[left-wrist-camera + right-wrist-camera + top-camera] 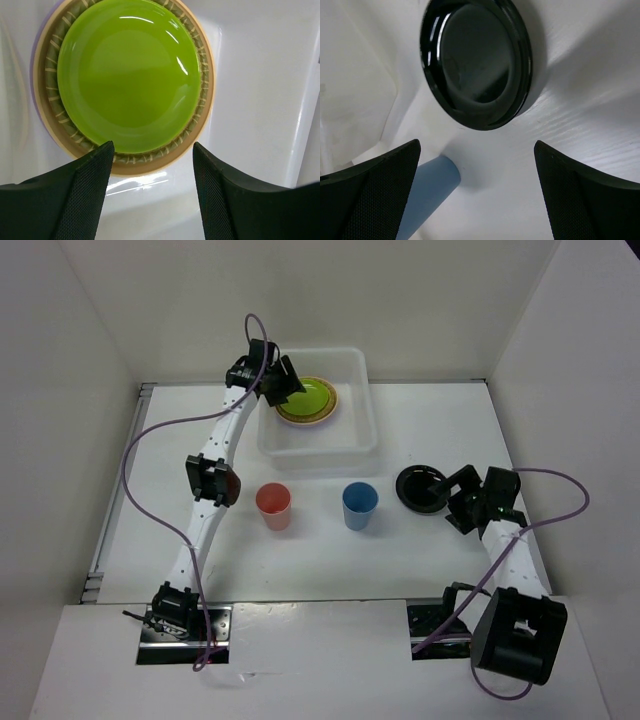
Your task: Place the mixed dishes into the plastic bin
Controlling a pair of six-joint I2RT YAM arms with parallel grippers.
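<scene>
Right tool [477,145]: jaws spread wide, nothing held. Black plate [475,60] seen straight ahead of it on desk [580,100], nearer to right arm. Left tool [152,147]: jaws parted, empty, over green plate [127,75] laid in plastic bin [250,100].

Surroundings only: white table [420,555] boxed in by plain white walls.
Left wall [70,390], back wall [400,300] and right wall [580,350] enclose it. A metal rail [118,490] runs along the table's left edge, and a white front panel [320,665] spans the near side.
</scene>
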